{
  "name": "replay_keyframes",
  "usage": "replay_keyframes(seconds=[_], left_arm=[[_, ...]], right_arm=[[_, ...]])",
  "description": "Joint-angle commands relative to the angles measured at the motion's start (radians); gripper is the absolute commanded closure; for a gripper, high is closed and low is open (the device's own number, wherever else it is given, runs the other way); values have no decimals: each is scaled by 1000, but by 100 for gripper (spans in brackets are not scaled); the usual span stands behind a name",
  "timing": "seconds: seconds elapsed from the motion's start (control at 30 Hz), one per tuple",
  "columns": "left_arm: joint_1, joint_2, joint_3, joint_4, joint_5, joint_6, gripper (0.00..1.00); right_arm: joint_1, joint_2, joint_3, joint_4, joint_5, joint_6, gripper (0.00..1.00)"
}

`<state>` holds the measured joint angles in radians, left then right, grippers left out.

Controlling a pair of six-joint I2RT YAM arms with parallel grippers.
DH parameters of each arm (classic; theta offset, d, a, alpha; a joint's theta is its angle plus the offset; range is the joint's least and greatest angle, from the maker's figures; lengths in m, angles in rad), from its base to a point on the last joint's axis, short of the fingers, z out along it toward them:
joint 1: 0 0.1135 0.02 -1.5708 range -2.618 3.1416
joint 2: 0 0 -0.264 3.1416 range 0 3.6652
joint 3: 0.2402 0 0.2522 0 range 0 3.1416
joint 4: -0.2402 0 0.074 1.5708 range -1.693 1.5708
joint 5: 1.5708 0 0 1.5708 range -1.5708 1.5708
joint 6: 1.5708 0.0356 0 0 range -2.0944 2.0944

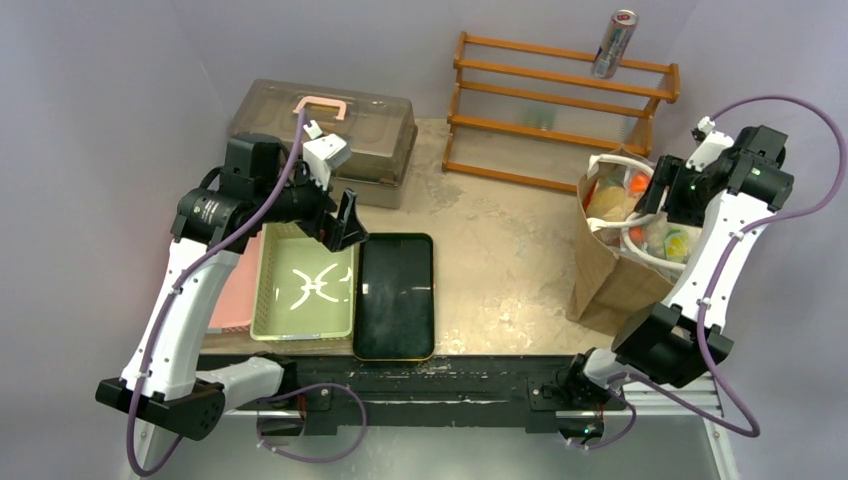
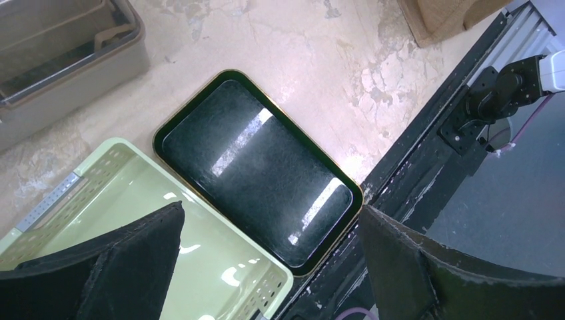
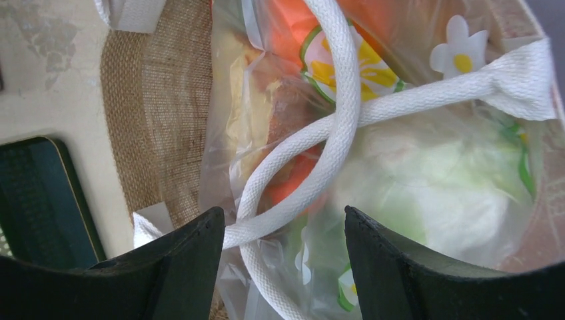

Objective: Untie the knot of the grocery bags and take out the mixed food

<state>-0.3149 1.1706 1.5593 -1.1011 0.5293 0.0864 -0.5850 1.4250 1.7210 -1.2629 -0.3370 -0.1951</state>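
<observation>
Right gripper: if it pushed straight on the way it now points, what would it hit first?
The right gripper would most likely meet the crossed white loop handles first, lying over the transparent plastic bag inside the brown paper bag; depth is unclear.

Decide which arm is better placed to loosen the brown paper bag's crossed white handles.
Right: the right end effector hangs open over the white woven handles of the brown paper bag; the left end effector is far off, by the green plastic basket.
</observation>
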Motion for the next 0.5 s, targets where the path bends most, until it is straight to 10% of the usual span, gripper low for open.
replay_keyframes(seconds=[0.0, 0.47], left_arm=[[-3, -21, -15, 53, 35, -30, 0], [-3, -3, -12, 13, 47, 4, 0]], right_arm=[[-6, 5, -17, 48, -53, 43, 36], [-4, 157, 119, 216, 83, -33, 40]])
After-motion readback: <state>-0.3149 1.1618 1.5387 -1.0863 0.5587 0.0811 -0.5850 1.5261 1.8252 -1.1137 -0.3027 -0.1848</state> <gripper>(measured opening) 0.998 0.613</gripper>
